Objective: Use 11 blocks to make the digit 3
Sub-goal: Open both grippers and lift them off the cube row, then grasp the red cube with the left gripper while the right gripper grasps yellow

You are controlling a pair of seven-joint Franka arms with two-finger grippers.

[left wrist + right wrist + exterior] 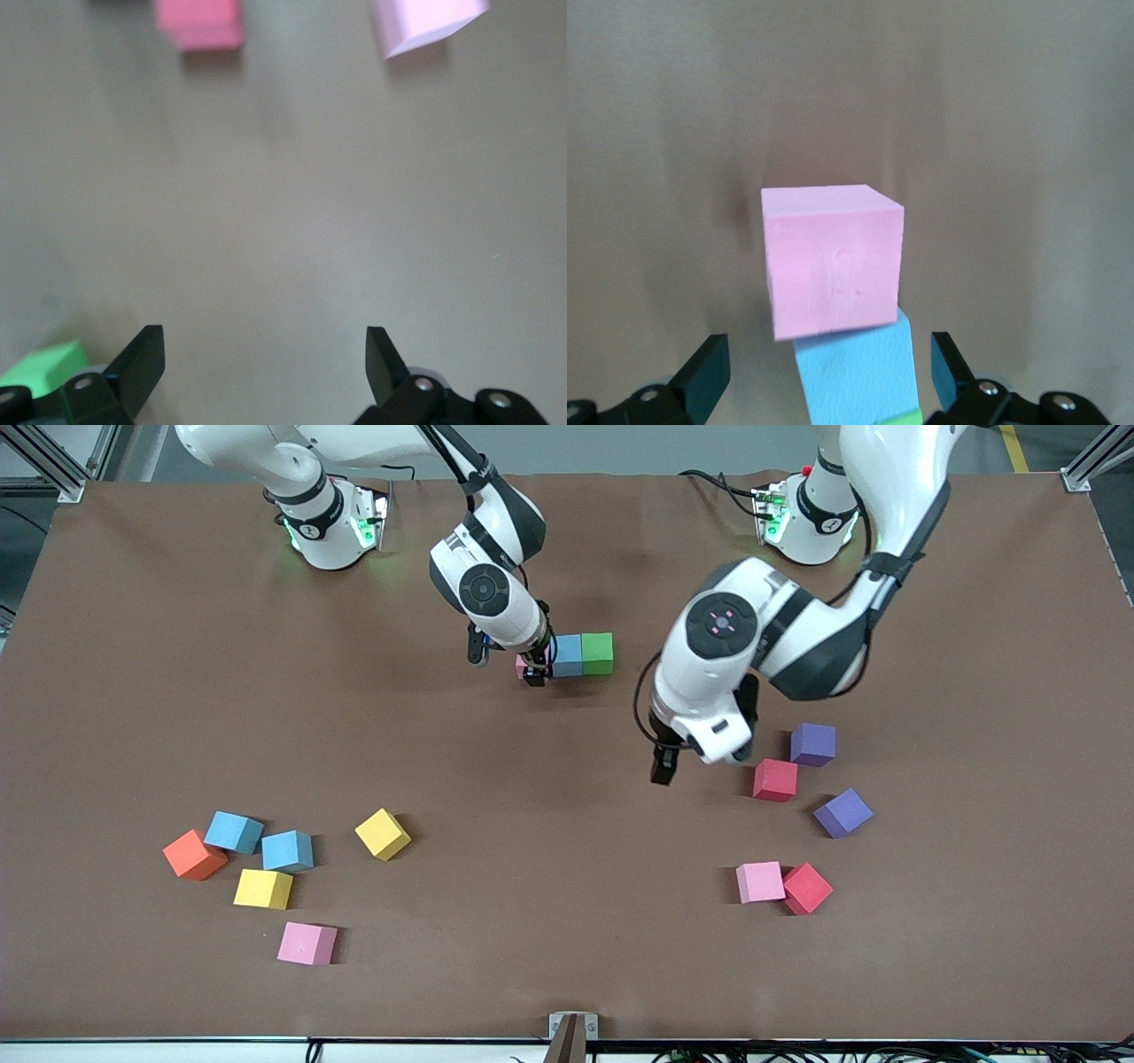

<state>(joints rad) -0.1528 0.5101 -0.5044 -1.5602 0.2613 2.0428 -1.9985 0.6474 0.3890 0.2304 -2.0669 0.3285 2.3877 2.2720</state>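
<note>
Right gripper [535,666] is a little above the row in the middle of the table [567,957], jaws apart, near a pink cube [833,270] but not around it. That pink cube sits end to end with a blue cube [567,654] and a green cube [597,652], all three touching in a short line, green toward the left arm's end.

Left gripper [700,766] hangs over bare table, jaws wide apart, nothing between them. Just beside it, toward the left arm's end, sit a red cube [775,779] and a purple cube [812,744], close together, with a second purple cube [842,812] a little nearer the front camera. Nearer still, a pink cube [760,882] and a red cube [807,888] touch.

Toward the right arm's end lies a loose cluster: an orange cube [194,855] against a blue cube [233,833], another blue cube [287,850], two yellow cubes [383,833] [263,888], and a pink cube [306,943] nearest the camera.
</note>
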